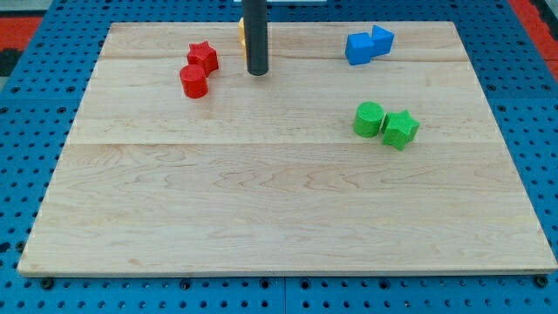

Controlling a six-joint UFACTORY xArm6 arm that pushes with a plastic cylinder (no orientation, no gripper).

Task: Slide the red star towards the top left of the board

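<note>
The red star [203,57] lies near the view's top left of the wooden board [279,209]. A red cylinder [193,81] touches it just below and to the left. My tip [256,72] rests on the board to the right of the red star, with a gap between them. The rod hides most of an orange-yellow block [241,31] behind it, whose shape I cannot make out.
Two blue blocks [367,45] sit together at the view's top right. A green cylinder [368,119] and a green star [400,129] touch each other at the right middle. A blue pegboard [35,105] surrounds the board.
</note>
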